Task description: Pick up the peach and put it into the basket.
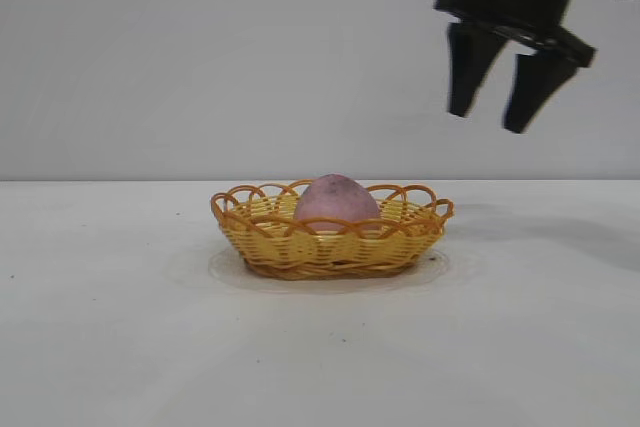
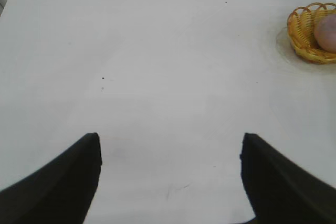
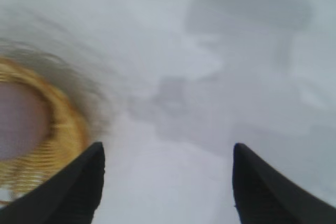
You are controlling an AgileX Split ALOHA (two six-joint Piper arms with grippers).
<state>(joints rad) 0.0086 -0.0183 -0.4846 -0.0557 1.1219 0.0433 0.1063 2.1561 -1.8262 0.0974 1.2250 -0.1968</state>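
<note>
The pink-mauve peach [image 1: 336,201] lies inside the yellow wicker basket [image 1: 262,237] with the orange looped rim, in the middle of the white table. My right gripper [image 1: 489,121] hangs open and empty high above the table, up and to the right of the basket. In the right wrist view the basket [image 3: 62,129] and the peach [image 3: 20,120] show blurred beside the open gripper [image 3: 167,150]. My left gripper [image 2: 170,142] is open and empty over bare table, far from the basket [image 2: 303,35] and peach [image 2: 327,32]; it does not show in the exterior view.
The white table [image 1: 120,327] spreads wide around the basket, with a plain grey wall behind. The right arm's shadow [image 3: 236,77] falls on the table to the right of the basket.
</note>
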